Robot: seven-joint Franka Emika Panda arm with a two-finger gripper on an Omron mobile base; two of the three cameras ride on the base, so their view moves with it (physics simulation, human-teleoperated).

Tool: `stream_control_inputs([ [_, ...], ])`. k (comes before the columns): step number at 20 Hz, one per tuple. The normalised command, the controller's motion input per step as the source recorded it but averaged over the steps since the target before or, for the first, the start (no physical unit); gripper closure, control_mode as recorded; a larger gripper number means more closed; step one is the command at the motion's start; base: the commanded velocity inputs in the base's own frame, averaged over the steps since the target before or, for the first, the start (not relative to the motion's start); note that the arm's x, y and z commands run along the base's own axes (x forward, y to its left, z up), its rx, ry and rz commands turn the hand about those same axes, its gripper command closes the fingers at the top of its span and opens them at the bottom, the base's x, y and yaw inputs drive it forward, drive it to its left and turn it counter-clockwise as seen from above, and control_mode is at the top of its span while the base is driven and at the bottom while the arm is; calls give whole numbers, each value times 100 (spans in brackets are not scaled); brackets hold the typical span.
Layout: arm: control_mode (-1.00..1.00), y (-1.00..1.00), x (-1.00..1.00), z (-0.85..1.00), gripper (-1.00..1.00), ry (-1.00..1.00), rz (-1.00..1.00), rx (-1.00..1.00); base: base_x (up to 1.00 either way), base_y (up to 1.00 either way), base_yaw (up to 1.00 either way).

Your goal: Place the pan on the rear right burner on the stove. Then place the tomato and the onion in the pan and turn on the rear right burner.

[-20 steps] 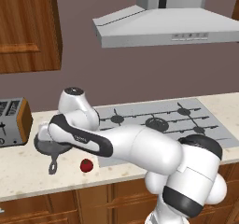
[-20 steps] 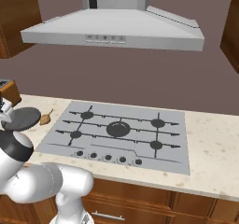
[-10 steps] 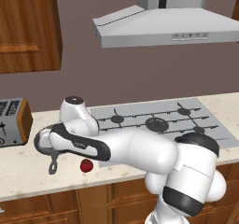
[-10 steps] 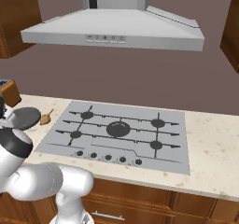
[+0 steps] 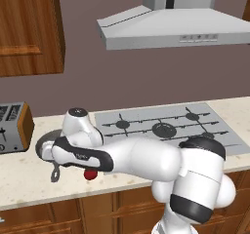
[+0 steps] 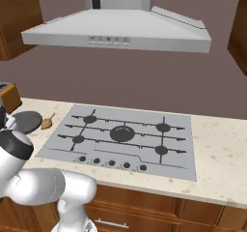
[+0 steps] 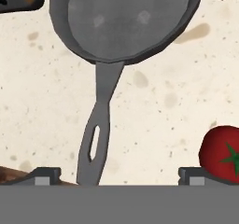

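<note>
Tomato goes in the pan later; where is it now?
On the counter left of the stove: the tomato sits beside the pan handle's end.

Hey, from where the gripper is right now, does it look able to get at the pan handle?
Probably yes. In the hand view the open gripper looks straight down at the pan with its handle running between the fingertips, and nothing lies across it. The tomato sits off to one side, apart from the handle.

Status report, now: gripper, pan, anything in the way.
Gripper open, empty, above the pan handle. Pan on the counter left of the stove, not yet on the rear right burner. Tomato beside the handle, apart from it.
</note>
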Motion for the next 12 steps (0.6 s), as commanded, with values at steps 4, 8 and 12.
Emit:
stream_control_inputs([
  [4, -100, 11, 1, -10, -100, 0, 0, 0, 0, 0, 0],
  [8, -100, 19, 7, -9, -100, 0, 0, 0, 0, 0, 0],
  [12, -100, 22, 14, -6, -100, 0, 0, 0, 0, 0, 0],
])
